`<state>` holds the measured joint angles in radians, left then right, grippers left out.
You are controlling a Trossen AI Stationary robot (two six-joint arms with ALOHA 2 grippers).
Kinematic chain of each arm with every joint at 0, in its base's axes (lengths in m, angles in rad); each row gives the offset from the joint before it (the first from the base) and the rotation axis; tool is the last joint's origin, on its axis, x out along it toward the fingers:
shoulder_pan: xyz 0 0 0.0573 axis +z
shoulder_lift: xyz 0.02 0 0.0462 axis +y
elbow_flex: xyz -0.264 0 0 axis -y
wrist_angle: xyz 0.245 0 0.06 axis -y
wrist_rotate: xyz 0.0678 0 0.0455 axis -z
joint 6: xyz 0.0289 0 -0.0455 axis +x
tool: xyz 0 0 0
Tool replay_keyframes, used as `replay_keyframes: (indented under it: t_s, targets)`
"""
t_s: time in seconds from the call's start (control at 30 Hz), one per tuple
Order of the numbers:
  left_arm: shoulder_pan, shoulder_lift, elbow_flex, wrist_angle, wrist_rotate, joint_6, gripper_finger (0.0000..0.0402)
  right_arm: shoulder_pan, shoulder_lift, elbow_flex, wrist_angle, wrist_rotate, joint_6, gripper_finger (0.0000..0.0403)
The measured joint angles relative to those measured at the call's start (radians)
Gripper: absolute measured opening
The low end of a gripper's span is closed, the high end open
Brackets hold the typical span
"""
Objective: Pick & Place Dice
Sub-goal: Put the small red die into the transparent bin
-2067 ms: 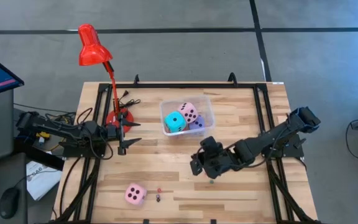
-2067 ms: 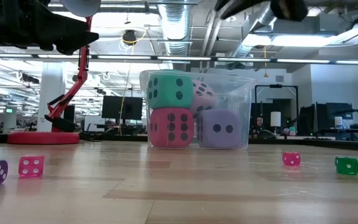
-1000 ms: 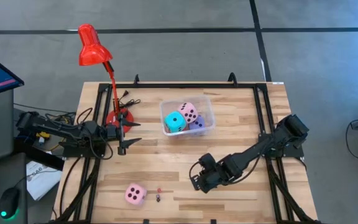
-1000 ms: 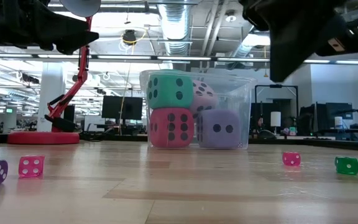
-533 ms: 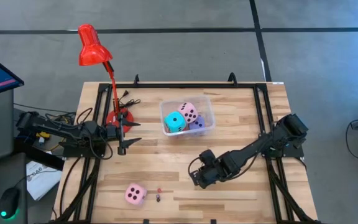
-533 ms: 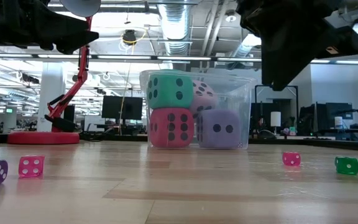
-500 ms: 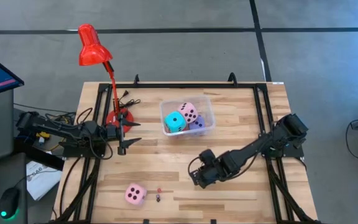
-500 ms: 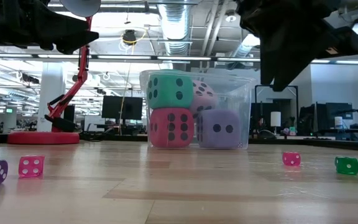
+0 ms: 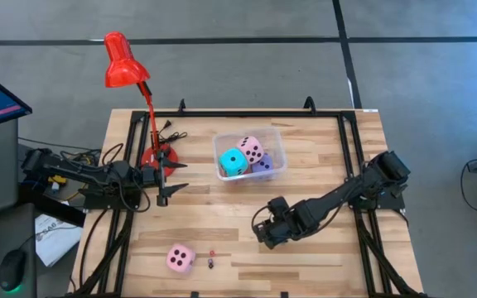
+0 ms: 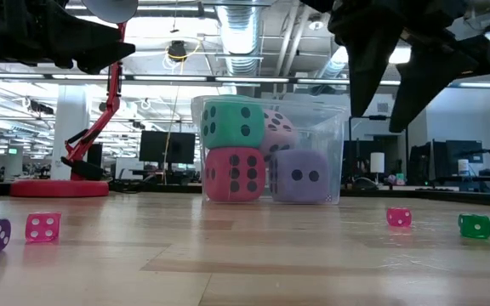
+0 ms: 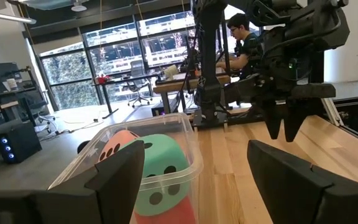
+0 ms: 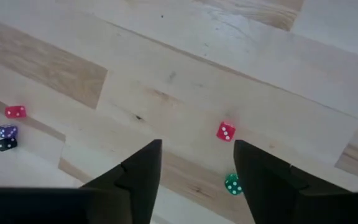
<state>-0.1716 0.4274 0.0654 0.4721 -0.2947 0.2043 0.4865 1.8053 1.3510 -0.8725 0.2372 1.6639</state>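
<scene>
A: High view first — what do you have on the light wooden table (image 9: 321,157)?

B: I've got the clear plastic bin (image 9: 250,154) near the middle of the far edge. Inside it I see a cyan foam die with dark pips (image 9: 233,161), a pink foam die with dark pips (image 9: 252,149) and a lavender foam die (image 9: 263,165) tucked under them. From the low view a red foam die (image 10: 234,174) sits at the bottom of the bin, under the cyan one.

A: And the fifth?

B: A second pink foam die (image 9: 180,258) lies alone on the table near the near edge, toward the left corner, well apart from the bin. Just beside it I can make out a few tiny dice (image 9: 212,259).

A: Where are my arms?

B: My right gripper (image 9: 261,234) hangs above the table between the bin and the near edge, right of centre. Its fingers stand apart with nothing between them; the right wrist view looks down through the gap at bare wood, with a small red die (image 12: 225,131) and a small green die (image 12: 232,183) below. My left gripper (image 9: 175,178) waits by the left edge, next to the base of the red desk lamp (image 9: 127,62), fingers spread and empty, facing the bin
</scene>
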Motion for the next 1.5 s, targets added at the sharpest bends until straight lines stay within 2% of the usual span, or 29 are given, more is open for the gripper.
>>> replay_keyframes:
  t_s: [0.43, 0.97, 1.27, 1.5]
  targets:
    - [0.000, 0.000, 0.000, -0.002, 0.000, 0.000, 0.0274, 0.015, 0.132, -0.001, -0.027, -0.031, 0.030, 0.0205]
    - [0.000, 0.001, 0.000, -0.008, 0.000, 0.000, 0.0274, 0.008, 0.168, -0.001, -0.007, -0.001, 0.054, 0.0205]
    - [0.000, 0.016, 0.000, -0.005, 0.000, 0.000, 0.0274, 0.009, 0.212, 0.000, -0.010, -0.027, 0.065, 0.0205]
    - [0.000, 0.027, 0.000, -0.001, 0.000, 0.000, 0.0274, 0.009, 0.212, 0.000, -0.008, -0.027, 0.065, 0.0179]
